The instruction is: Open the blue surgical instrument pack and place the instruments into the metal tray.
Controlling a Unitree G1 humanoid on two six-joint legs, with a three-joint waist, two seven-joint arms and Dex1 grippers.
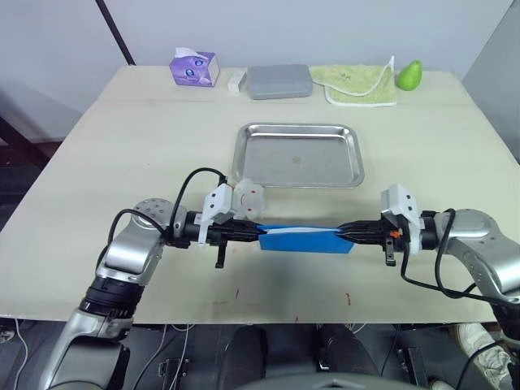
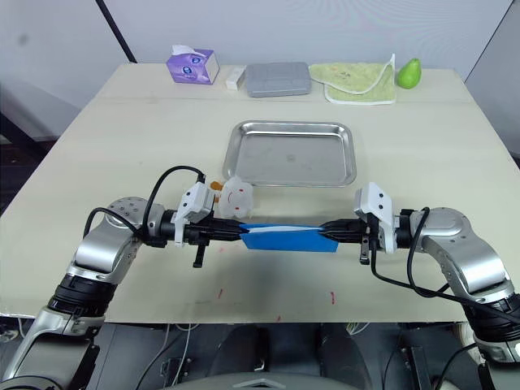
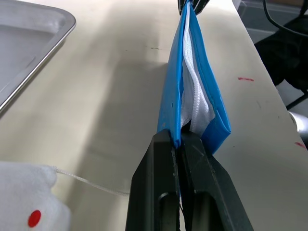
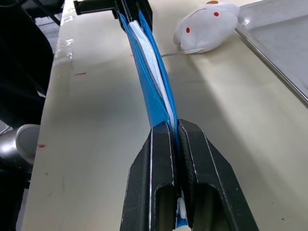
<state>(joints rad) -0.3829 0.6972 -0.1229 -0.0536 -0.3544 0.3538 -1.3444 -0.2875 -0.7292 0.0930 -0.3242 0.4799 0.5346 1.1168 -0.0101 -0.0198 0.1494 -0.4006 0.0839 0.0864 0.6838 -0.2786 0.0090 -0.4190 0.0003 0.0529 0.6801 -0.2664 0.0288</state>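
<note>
Glossy blue fabric pack (image 1: 305,239) with white zip, shiny steel tray (image 1: 298,154), matt pale tabletop (image 1: 130,146).

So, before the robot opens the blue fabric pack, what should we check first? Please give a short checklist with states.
1. Left gripper shut on the bright-blue fabric instrument pack: ok.
2. Right gripper shut on its other end: ok.
3. Pack held between both grippers: ok.
4. Shiny steel rectangular tray has room: ok.
5. Pack opened: not ok, white lining barely shows.
6. Instruments inside: cannot tell.
</note>
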